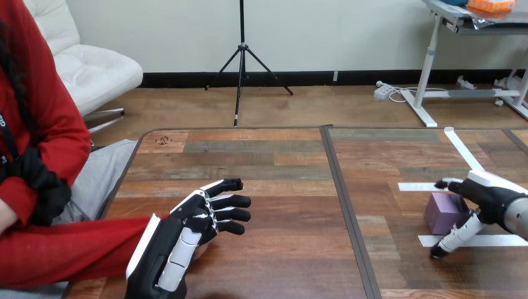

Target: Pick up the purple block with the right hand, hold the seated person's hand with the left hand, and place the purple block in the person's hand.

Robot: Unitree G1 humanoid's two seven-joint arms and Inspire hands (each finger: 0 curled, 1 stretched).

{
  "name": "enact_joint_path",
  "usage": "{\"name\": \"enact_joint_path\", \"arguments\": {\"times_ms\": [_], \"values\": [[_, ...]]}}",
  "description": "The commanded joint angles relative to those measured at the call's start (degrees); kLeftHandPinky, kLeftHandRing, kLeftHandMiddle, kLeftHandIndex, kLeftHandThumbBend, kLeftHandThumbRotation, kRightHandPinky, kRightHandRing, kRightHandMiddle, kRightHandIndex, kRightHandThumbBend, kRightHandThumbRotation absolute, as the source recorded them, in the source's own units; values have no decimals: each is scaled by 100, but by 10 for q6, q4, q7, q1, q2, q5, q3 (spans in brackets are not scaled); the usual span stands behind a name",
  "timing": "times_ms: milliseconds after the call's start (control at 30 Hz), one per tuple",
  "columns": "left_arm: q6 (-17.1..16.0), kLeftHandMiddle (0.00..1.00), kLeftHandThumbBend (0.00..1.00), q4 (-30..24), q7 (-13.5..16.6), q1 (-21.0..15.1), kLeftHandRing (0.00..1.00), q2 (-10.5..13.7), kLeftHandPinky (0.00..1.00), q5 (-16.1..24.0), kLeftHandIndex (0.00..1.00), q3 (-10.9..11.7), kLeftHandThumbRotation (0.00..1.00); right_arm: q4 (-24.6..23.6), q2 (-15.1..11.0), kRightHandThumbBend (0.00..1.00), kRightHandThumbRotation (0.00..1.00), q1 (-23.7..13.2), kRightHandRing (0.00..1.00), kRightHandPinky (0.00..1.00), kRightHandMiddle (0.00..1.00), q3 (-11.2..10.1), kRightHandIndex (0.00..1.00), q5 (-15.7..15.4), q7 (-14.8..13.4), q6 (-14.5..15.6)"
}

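wooden tabletop (280,162), viewed from its near edge. the person's red sleeve (68,249) lies across the near left corner, reaching inward. the left hand (168,249) rests over the sleeve's end, its fingers nearly straight and spread toward the tabletop's middle. the person's hand is hidden beneath it, so contact cannot be told, and no finger is seen curled round anything. the right hand (492,196) sits by the right edge, held wide, with one finger behind the purple block (443,212) and the thumb in front of it; whether either touches is unclear. the block stands on the tabletop near the right edge, between two white tape strips (423,186). step in hand, as judged: the grasp. done well, the block is centred between finger and thumb, they close squarely on opposite flat faces so it cannot twist out, and the lift goes straight up before any carry toward the left edge.
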Motion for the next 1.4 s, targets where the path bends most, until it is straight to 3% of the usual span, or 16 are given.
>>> {"name": "enact_joint_path", "arguments": {"times_ms": [0,333,633,767,833,967,1367], "values": [[-15,70,78,-12,-3,-23,66,-5,61,-8,75,0,93,10,-21,99,1,-65,91,75,93,13,92,-11,-22,-14],[-16,69,79,-11,-1,-25,65,-6,60,-7,74,1,93,33,-17,88,0,-69,85,72,86,21,86,-15,-36,-25],[-13,69,80,-13,3,-24,65,-7,60,-5,74,2,94,71,-6,76,0,-77,75,64,79,36,77,-22,-68,-25],[-12,69,80,-14,4,-24,65,-7,60,-5,73,2,94,89,-2,72,0,-79,67,55,72,39,73,-21,-84,-30],[-12,69,80,-15,5,-24,65,-7,60,-5,73,2,94,97,0,70,0,-80,57,47,64,40,71,-20,-93,-35],[-12,69,79,-15,5,-24,65,-7,60,-6,73,2,95,116,6,68,0,-81,51,41,57,39,67,-14,-113,-46],[-9,68,76,-17,4,-23,65,-8,60,-15,72,4,96,136,18,60,0,-74,57,51,60,30,55,8,-154,-76]]}}
